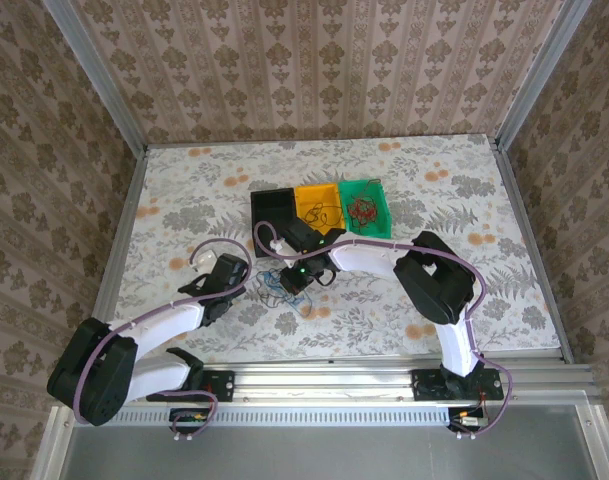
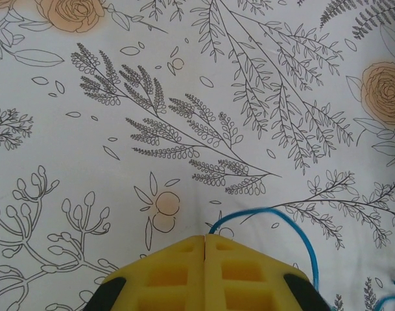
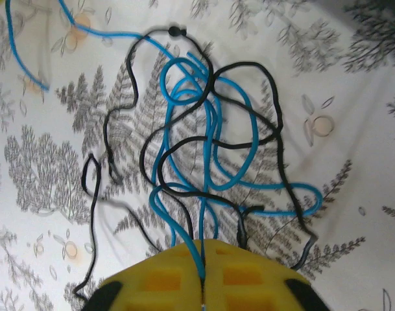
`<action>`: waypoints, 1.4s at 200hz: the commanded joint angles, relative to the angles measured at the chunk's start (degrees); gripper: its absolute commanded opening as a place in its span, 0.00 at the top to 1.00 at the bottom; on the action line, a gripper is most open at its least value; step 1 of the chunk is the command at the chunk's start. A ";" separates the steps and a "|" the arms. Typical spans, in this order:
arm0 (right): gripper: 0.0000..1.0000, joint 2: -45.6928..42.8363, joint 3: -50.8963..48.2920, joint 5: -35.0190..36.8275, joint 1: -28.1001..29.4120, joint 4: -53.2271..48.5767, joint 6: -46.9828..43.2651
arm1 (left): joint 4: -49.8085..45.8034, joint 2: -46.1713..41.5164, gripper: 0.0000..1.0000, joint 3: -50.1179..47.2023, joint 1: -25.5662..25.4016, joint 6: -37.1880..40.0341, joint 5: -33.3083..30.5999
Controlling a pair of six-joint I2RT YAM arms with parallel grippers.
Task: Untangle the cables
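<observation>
A tangle of blue cable (image 3: 210,129) and black cable (image 3: 152,162) lies on the flowered tablecloth, seen in the top view as a small heap (image 1: 276,287) under the right gripper. My right gripper (image 3: 203,245) is shut, with a blue strand running into the seam between its yellow fingers. My left gripper (image 2: 204,238) is shut too, and a blue cable (image 2: 294,227) comes out at its fingertips and arcs off to the right. In the top view the left gripper (image 1: 240,281) sits just left of the heap and the right gripper (image 1: 296,276) over it.
Three small bins stand in a row behind the tangle: black (image 1: 273,210), yellow (image 1: 319,203) with a thin dark wire in it, green (image 1: 366,204) with reddish wire in it. Metal rails edge the table (image 1: 164,200).
</observation>
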 commanded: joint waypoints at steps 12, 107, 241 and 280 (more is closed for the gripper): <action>1.00 -5.82 -6.09 4.43 -2.07 5.98 3.51 | -5.96 0.52 1.00 0.83 1.02 -1.54 -1.81; 1.00 -19.93 -24.30 5.09 -10.22 16.05 13.91 | 17.63 -0.44 0.55 -1.48 1.11 17.62 16.51; 1.00 -17.21 -22.76 -3.87 -14.65 15.91 16.63 | 13.95 19.30 0.52 19.37 -14.33 45.47 39.85; 1.00 -18.10 -23.63 -3.51 -14.95 15.76 16.72 | 16.73 23.20 0.52 20.62 -15.54 45.57 36.26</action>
